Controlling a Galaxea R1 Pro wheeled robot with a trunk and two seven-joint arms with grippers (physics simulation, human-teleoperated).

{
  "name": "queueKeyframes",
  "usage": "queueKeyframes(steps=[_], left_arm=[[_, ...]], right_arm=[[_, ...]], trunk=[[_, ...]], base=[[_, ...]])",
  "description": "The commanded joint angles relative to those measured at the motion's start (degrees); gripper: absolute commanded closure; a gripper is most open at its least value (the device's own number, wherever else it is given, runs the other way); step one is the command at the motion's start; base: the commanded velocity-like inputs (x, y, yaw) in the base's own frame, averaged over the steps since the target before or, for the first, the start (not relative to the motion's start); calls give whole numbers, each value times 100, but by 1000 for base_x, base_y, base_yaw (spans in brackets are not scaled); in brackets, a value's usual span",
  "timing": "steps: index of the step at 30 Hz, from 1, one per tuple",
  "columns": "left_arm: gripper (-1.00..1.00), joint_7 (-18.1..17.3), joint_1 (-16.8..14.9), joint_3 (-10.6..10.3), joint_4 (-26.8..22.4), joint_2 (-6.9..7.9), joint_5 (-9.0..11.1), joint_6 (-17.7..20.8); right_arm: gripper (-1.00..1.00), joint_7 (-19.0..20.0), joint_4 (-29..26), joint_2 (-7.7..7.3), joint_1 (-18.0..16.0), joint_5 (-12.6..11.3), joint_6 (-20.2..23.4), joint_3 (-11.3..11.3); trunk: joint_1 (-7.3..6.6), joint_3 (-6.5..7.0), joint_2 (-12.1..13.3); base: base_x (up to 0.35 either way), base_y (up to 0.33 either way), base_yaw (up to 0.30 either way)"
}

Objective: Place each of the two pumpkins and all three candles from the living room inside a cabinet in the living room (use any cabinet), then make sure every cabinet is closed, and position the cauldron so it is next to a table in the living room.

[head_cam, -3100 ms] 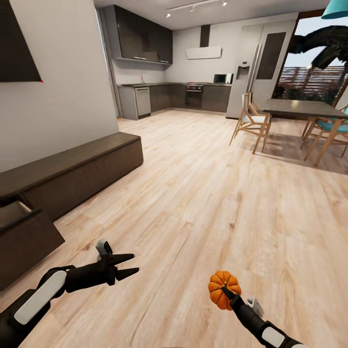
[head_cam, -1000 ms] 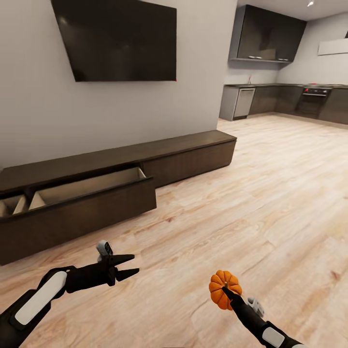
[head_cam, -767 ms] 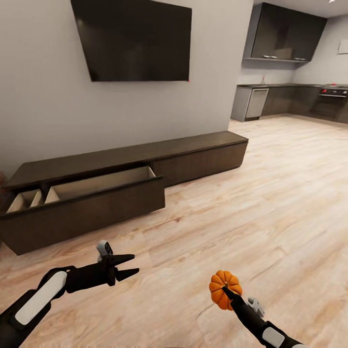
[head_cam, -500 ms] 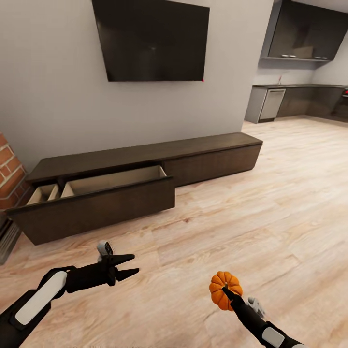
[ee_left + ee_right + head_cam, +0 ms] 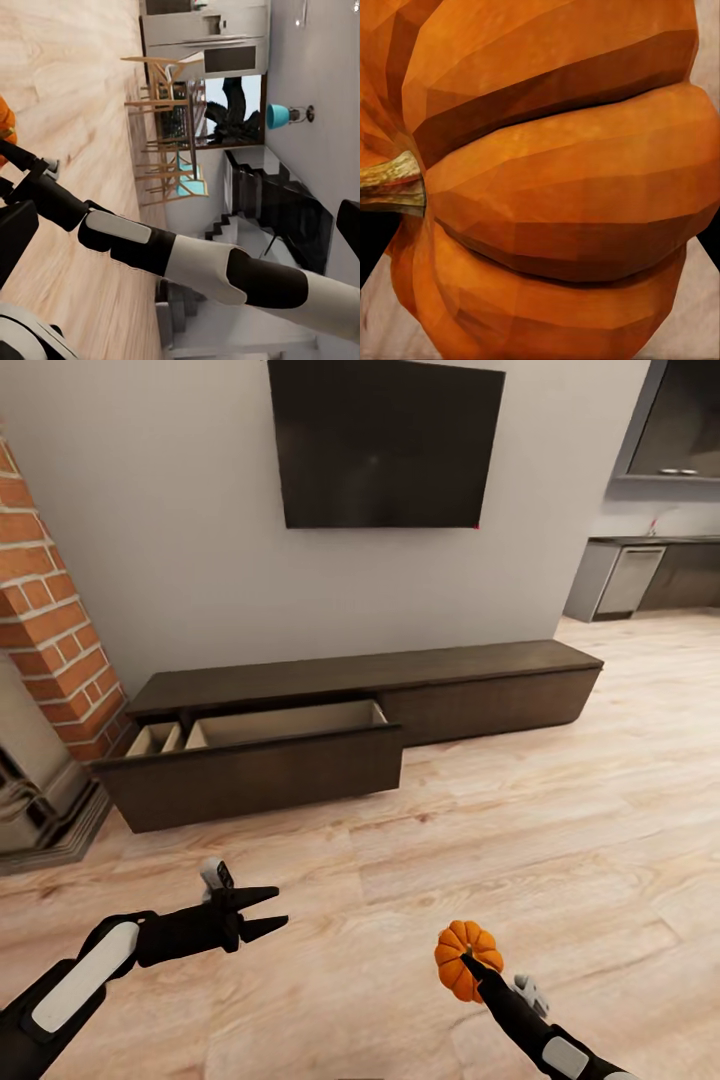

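A bright-orange ribbed pumpkin (image 5: 464,958) rides low at the right of the head view, with my right gripper (image 5: 472,964) shut on it. Up close in the right wrist view the pumpkin (image 5: 555,187) shows its brownish stem. My left gripper (image 5: 272,912) hangs open over the floor at lower left, holding nothing. The long dark-brown cabinet (image 5: 480,685) runs along the grey wall ahead. Its left drawer (image 5: 250,765) stands pulled out, and the part of its pale interior I can see holds nothing. In the left wrist view an edge of the pumpkin (image 5: 6,126) shows beside my right arm.
A black TV (image 5: 385,445) hangs above the cabinet. A brick fireplace column (image 5: 50,630) and dark hearth (image 5: 40,810) stand at the left. Kitchen units (image 5: 630,575) lie far right. Light wood floor spreads between me and the cabinet. Dining chairs (image 5: 169,180) show in the left wrist view.
The whole head view has swung left: cabinet and TV slid rightward, the brick fireplace came into sight, the kitchen moved off. Both arms and the held pumpkin kept their pose.
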Motion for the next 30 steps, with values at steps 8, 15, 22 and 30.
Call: queueKeyframes(steps=[8, 15, 22, 30], left_arm=[[-100, -15, -7, -14, 15, 5, 16, 20], [-100, -15, -8, -12, 15, 9, 16, 20], [-100, -15, -8, -13, 15, 6, 16, 20], [-100, -15, -8, -9, 15, 5, 16, 20]], right_arm=[[100, 20, 0, -5, -1, -59, 15, 31], [100, 30, -19, -6, -1, -61, 8, 24], [100, 25, -29, -13, -1, -65, 23, 23], [100, 24, -25, -7, -1, -63, 9, 20]], trunk=[[-2, -4, -2], [-2, -4, -2], [-2, -4, -2], [-2, 2, -2]], base=[[-73, 0, 289], [-73, 0, 258], [-73, 0, 18], [-73, 0, 17]])
